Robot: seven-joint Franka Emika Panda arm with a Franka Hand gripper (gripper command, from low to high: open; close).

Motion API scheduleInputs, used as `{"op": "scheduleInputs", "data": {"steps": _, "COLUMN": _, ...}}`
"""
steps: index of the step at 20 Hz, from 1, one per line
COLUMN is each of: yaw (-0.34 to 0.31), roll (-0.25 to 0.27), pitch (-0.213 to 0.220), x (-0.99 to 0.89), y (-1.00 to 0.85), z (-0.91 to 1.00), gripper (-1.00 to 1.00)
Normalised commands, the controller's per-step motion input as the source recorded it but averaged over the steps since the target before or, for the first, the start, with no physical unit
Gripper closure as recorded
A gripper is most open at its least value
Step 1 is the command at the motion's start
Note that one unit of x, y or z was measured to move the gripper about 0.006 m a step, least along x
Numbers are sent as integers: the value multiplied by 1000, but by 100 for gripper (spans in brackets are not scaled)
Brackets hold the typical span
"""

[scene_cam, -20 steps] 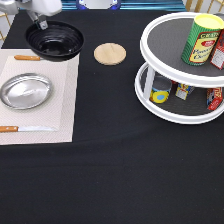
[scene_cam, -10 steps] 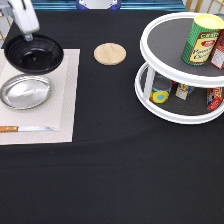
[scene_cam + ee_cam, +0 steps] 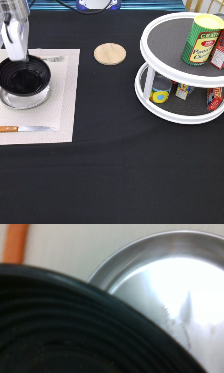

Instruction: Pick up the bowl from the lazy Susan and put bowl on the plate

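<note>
Black tabletop, pale placemat (image 3: 62, 95) at exterior view's left. Round glossy black ridged bowl (image 3: 24, 76) sitting over round shiny silver metal plate (image 3: 15, 102) on placemat. White two-finger gripper (image 3: 15, 47) clenched on bowl's far rim. Two-tier white lazy Susan (image 3: 150, 47) well apart at right, holding cans.

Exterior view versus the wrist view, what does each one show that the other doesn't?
Only the exterior view shows the gripper at the far rim of the glossy black ridged bowl, the two-tier white lazy Susan holding cans, the round wooden disc and the knife on the pale placemat. Only the wrist view shows the bowl's ridges up close. Both show the bowl over the shiny silver metal plate.
</note>
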Motion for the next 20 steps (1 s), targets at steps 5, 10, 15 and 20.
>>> {"op": "scheduleInputs", "data": {"steps": 5, "yaw": -231, "roll": 0, "pitch": -9, "x": -118, "y": -411, "z": -463, "gripper": 100}}
{"op": "scheduleInputs", "data": {"steps": 10, "yaw": -167, "roll": -3, "pitch": -64, "x": -352, "y": -373, "z": -463, "gripper": 100}}
{"op": "scheduleInputs", "data": {"steps": 15, "yaw": -84, "roll": -31, "pitch": -102, "x": -226, "y": 0, "z": -198, "gripper": 100}}
{"op": "scheduleInputs", "data": {"steps": 20, "yaw": -46, "roll": -70, "pitch": -112, "x": -63, "y": 144, "z": -9, "gripper": 100}}
